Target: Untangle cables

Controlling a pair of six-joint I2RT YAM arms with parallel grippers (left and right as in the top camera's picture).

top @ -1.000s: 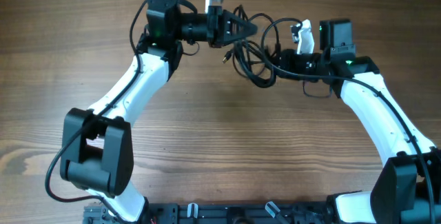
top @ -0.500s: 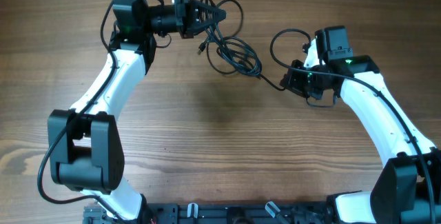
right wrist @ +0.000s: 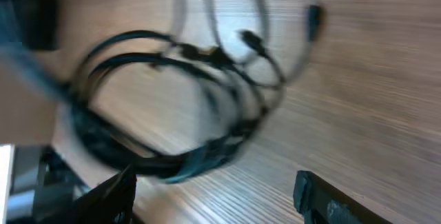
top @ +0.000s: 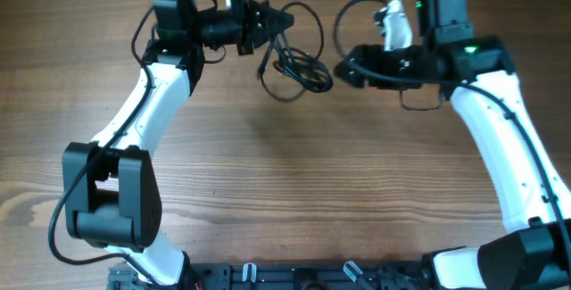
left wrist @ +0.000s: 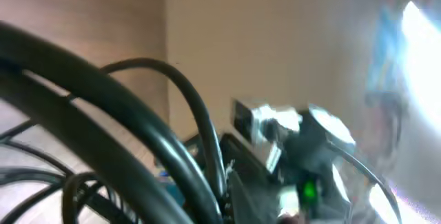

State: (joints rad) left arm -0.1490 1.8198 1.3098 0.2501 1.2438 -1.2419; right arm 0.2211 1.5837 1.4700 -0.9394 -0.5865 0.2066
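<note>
Right wrist view: nearest to me, the right gripper (right wrist: 213, 179) has its fingers (right wrist: 110, 200) spread wide with nothing between them. Just beyond them the cables (right wrist: 200, 160) lie in a blurred tangle of black loops over the table (right wrist: 372, 79). One plug (right wrist: 313, 14) sticks out on the far side of the tangle.

In the left wrist view a black cord crosses right in front of the lens, too blurred for me to sort out.

From overhead, the left gripper (top: 272, 24) sits just above and left of the tangle (top: 299, 69), pinched shut on the cables, whose loops hang from its tip. The right gripper (top: 343, 69) is just right of the tangle. I cannot tell whether it touches.
</note>
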